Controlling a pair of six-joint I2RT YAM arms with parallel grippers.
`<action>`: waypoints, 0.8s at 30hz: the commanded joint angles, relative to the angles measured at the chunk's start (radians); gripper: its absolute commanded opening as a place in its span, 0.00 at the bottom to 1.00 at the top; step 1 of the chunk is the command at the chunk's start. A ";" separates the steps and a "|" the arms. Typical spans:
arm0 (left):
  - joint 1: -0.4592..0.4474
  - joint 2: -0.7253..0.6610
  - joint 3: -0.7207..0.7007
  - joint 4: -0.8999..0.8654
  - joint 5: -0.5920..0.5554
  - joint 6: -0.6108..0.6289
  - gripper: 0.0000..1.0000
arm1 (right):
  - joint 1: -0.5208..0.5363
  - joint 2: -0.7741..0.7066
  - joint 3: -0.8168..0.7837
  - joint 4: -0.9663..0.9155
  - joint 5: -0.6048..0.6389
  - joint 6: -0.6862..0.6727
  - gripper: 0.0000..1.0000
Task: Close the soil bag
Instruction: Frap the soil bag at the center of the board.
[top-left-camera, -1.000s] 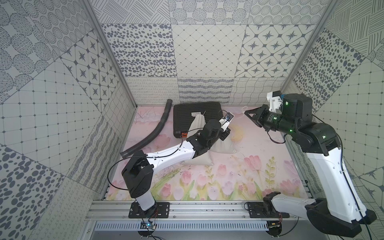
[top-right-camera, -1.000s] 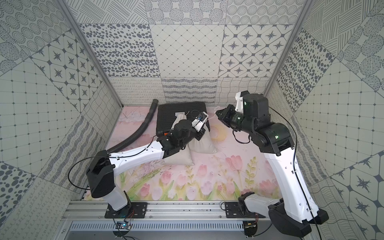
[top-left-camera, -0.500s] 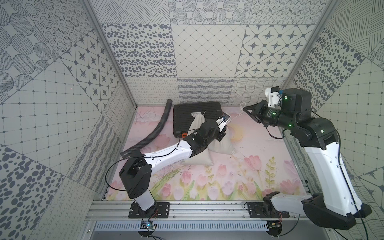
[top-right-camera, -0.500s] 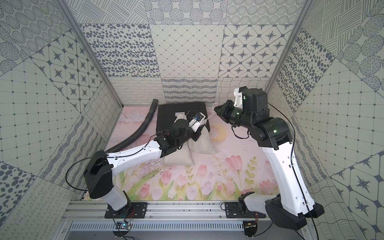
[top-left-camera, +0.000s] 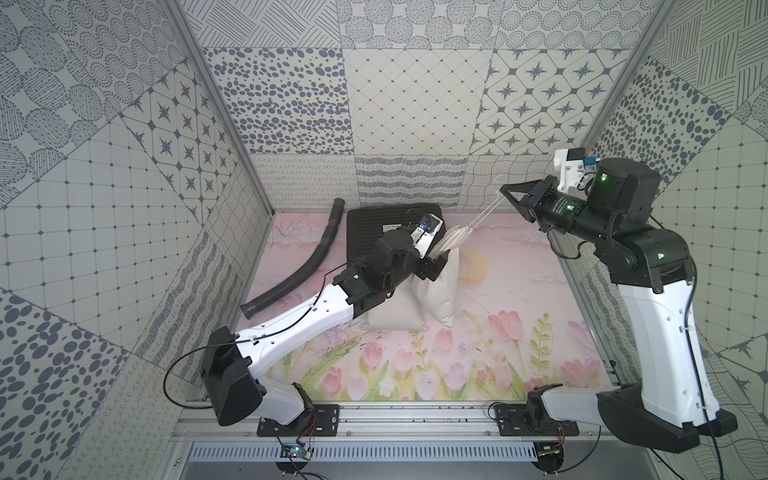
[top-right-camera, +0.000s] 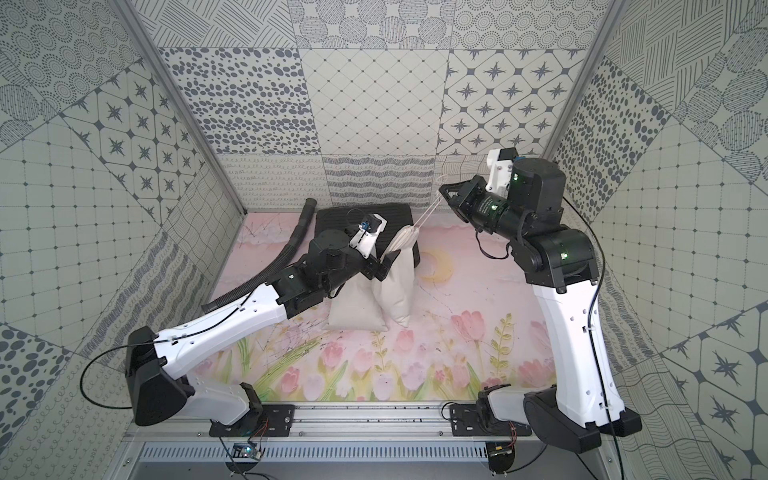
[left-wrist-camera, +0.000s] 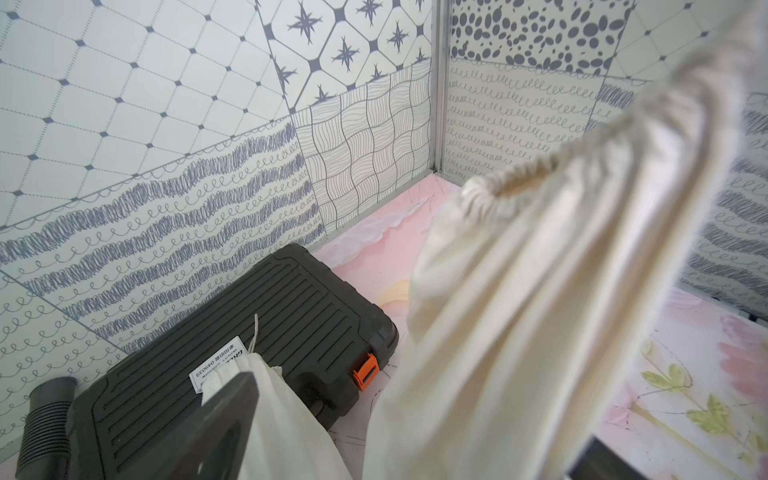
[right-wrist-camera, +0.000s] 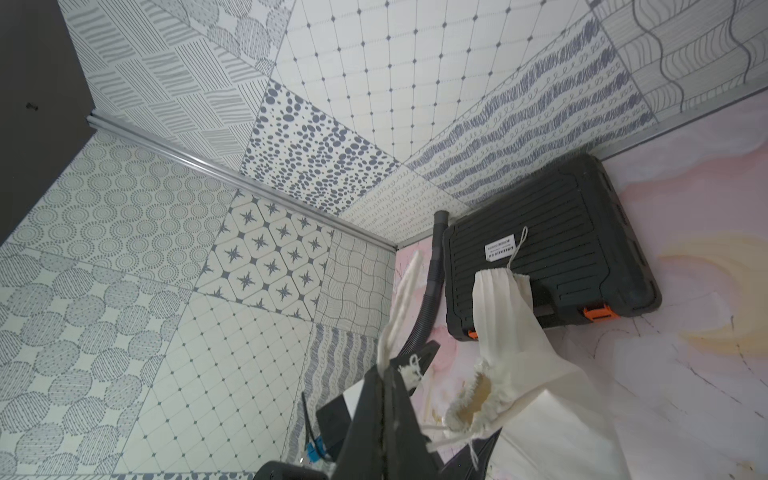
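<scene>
Soil bag (top-left-camera: 438, 289) stands upright, neck toward right jaws clamping its drawstring (top-left-camera: 484, 215); left jaws apart.

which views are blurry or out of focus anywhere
Left wrist view: the soil bag close to the lens is soft and blurred, the black case behind is sharp. Right wrist view: the right gripper holding the drawstring is a dark, slightly soft shape. Both top views: sharp, evenly lit.

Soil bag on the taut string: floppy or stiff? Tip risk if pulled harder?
Likely floppy: the soil bag folds and gathers at its neck. Probably bottom-heavy: its base sits slumped on the mat while the drawstring runs taut to the right hand. A harder pull may tip or drag it, as the left hand stands open around it.
</scene>
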 joint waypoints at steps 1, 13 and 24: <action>0.011 -0.087 0.006 -0.183 -0.040 -0.030 0.96 | -0.105 0.031 0.088 0.158 -0.055 0.002 0.00; 0.038 -0.247 -0.121 -0.299 -0.065 -0.154 0.96 | -0.203 0.048 0.002 0.165 -0.112 -0.019 0.00; 0.064 -0.261 -0.177 -0.310 -0.076 -0.147 0.96 | -0.185 -0.128 -0.531 0.271 -0.086 -0.012 0.00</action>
